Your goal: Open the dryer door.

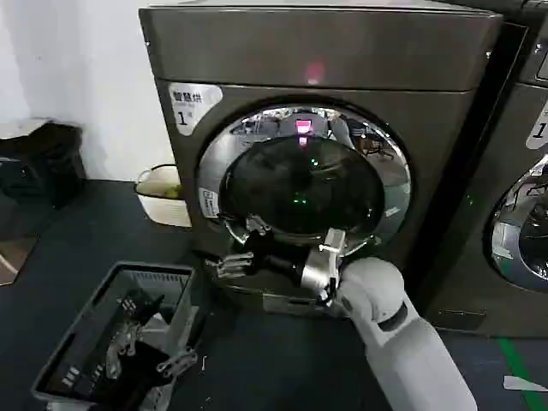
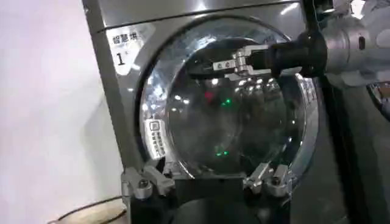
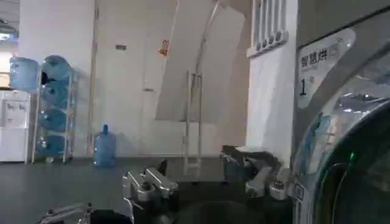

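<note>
The dryer door [image 1: 304, 180], round with a wide chrome rim and dark glass, lies flat against the machine's front. My right gripper [image 1: 235, 248] is at the door's lower left rim, open, one finger near the chrome and the other below it. The left wrist view shows the door [image 2: 231, 122] with that right gripper [image 2: 225, 64] in front of the upper dark glass. In the right wrist view the right gripper [image 3: 207, 179] has spread jaws holding nothing, the door's rim [image 3: 329, 140] close beside it. My left gripper [image 1: 145, 351] waits low, over the grey basket, and stands open [image 2: 207, 182].
A grey plastic basket [image 1: 86, 342] stands on the dark floor at the front left. A white basin [image 1: 163, 193] sits beside the dryer's left side. A neighbouring machine [image 1: 522, 214] with its own round door stands at the right. Blue water bottles [image 3: 55, 109] are stacked far off.
</note>
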{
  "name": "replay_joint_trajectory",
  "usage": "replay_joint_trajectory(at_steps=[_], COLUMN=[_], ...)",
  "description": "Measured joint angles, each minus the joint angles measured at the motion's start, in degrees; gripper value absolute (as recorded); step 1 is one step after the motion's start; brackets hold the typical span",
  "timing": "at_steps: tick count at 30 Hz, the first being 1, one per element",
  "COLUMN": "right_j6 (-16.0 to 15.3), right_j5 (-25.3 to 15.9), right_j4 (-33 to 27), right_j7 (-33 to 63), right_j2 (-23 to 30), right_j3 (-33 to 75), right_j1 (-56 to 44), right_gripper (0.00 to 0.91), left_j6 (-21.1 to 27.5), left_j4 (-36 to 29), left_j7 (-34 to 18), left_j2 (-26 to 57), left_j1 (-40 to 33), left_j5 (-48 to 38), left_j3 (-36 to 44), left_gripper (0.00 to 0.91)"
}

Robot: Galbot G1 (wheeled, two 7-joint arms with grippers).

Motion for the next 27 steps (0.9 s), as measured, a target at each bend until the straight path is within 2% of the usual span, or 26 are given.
replay_joint_trajectory(at_steps=[6,17,20,27], right_j6=[1.94,2.31,4.16,6.78], right_j5=[-2.34,-3.35,-3.74,-3.45], right_j4=[-4.94,-14.22,-16.79,-22.14], right_j7=[-0.41,3.96,3.31,1.49], right_j2=[0.05,2.87,3.79,5.11], right_j3=[0.45,-2.35,-3.5,-4.54], right_j1=[0.05,4.4,6.27,9.08], right_gripper=[0.907,0.907,0.907,0.907], left_j6=[0.03,1.59,2.78,2.13], left_j4=[0.53,0.09,-0.4,-1.19], left_j7=[1.67,0.02,-1.53,-1.99], left_j2=[0.37,0.72,0.72,0.44], left_j1=[0.0,-0.22,-0.1,1.1], left_j5=[2.48,3.6,4.19,4.37], left_j3=[0.1,0.37,0.49,0.32], left_gripper=[0.907,0.907,0.907,0.907])
